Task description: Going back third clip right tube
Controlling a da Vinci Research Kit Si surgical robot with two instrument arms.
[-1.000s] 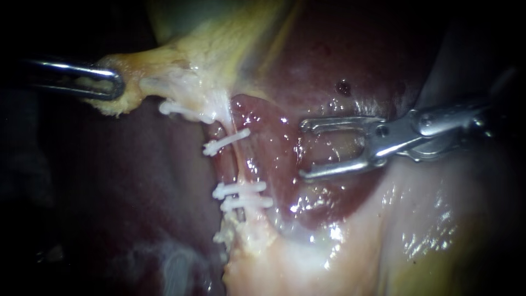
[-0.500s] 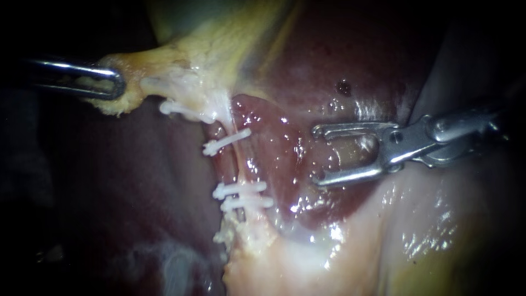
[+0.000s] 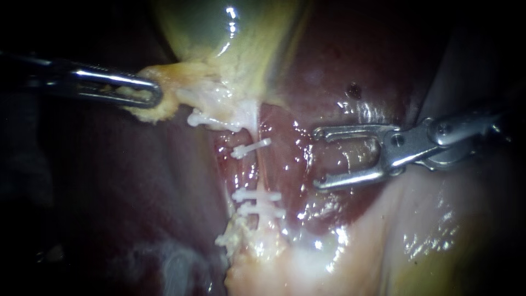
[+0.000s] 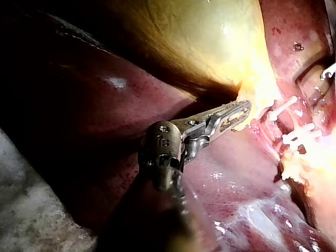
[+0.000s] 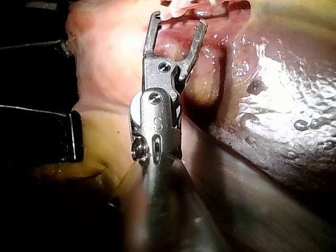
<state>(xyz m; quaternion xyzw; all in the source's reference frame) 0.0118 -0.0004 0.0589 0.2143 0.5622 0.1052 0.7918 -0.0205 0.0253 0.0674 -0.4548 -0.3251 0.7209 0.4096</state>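
**Open right jaws stand clear of the clipped tube, which lies crosswise ahead of them**

The dark red-brown, wet-smooth liver (image 3: 137, 208) fills the ground under both instruments. The glossy yellow-green gallbladder (image 3: 219, 33) bulges beyond the left instrument's tip.

The steel right instrument (image 3: 319, 158) has its two slotted, forked jaws spread wide with nothing between them but shining red tissue behind. The right wrist view (image 5: 178, 20) shows the same empty gap. The steel left instrument (image 3: 153, 96) has its slim jaws pressed together on a lump of crumbly yellow fatty tissue (image 3: 164, 107) at the gallbladder's neck.

The pale, thin, moist tube (image 3: 256, 172) lies straight ahead of the right jaws' tips, apart from them. Its long axis runs across their line of reach.

Four white ribbed plastic clips sit across it, each roughly in line with the right shaft:
- the topmost clip
- the upper clip (image 3: 251, 149), below it
- the middle clip (image 3: 256, 195)
- the lower clip (image 3: 262, 211), just beside the middle one

The right instrument is the nearer to this stretch. I judge that drawing back along its own shaft would take the jaws away without brushing the clips. Which clip counts as the third cannot be told.
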